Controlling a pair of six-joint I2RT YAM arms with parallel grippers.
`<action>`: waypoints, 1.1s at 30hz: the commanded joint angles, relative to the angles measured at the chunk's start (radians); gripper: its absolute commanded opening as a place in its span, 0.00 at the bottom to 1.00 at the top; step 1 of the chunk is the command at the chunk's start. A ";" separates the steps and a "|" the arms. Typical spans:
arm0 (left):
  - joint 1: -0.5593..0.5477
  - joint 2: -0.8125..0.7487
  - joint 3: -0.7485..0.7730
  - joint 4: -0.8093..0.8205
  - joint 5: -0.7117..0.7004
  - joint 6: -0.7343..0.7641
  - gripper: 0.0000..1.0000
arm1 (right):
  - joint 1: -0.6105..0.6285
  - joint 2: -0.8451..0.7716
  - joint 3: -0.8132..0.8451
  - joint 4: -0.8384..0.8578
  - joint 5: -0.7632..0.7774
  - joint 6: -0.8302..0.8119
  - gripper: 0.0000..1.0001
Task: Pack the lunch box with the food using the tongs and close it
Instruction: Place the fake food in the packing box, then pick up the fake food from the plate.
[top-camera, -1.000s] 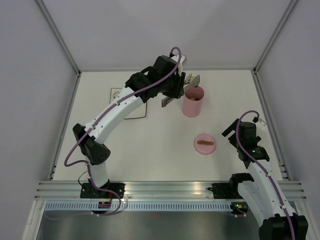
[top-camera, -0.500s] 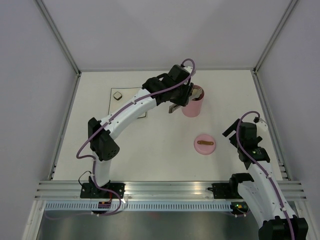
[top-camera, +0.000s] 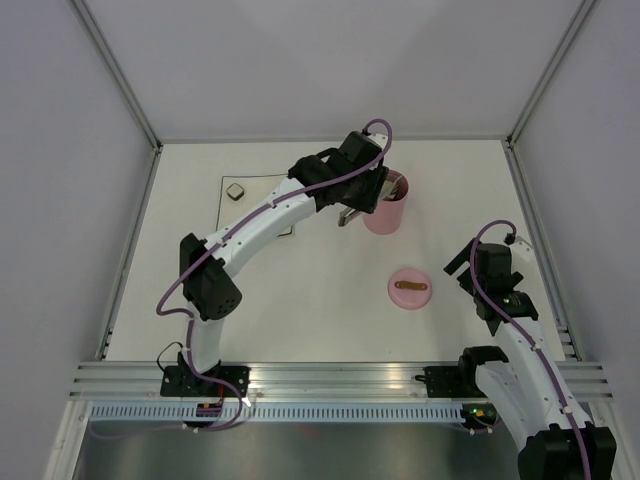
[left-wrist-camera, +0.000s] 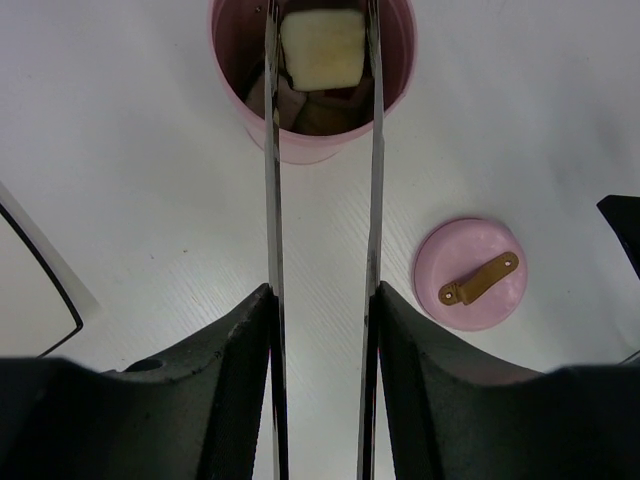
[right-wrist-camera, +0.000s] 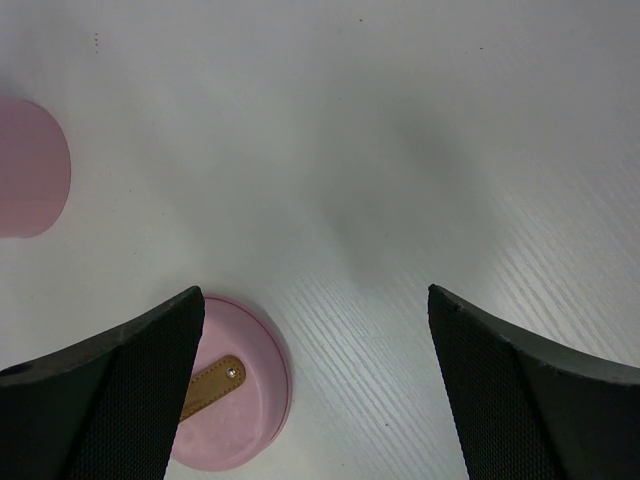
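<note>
Directly ahead of the left gripper (left-wrist-camera: 322, 295), clamped on the tongs (left-wrist-camera: 271, 200), the cube (left-wrist-camera: 322, 48) hung at the lunch box (left-wrist-camera: 300, 150) mouth.

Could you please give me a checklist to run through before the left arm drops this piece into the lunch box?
1. The left hand grips the tongs: ok.
2. The piece sits between the tong tips: ok.
3. The piece is over the mouth of the box: ok.
4. Room left inside the box: cannot tell; food already lies in it.
5. The lid is off and lies apart from the box: ok.
6. The right hand is open, away from the box: ok.
</note>
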 joint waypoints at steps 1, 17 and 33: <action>0.001 -0.008 0.020 0.045 -0.025 0.037 0.52 | -0.005 -0.008 0.007 0.013 0.009 -0.014 0.98; 0.067 -0.180 -0.003 0.040 -0.154 0.026 0.54 | -0.005 0.003 0.010 0.023 -0.010 -0.014 0.98; 0.435 -0.549 -0.480 0.055 -0.294 -0.054 0.54 | -0.003 0.060 0.009 0.075 -0.071 0.004 0.98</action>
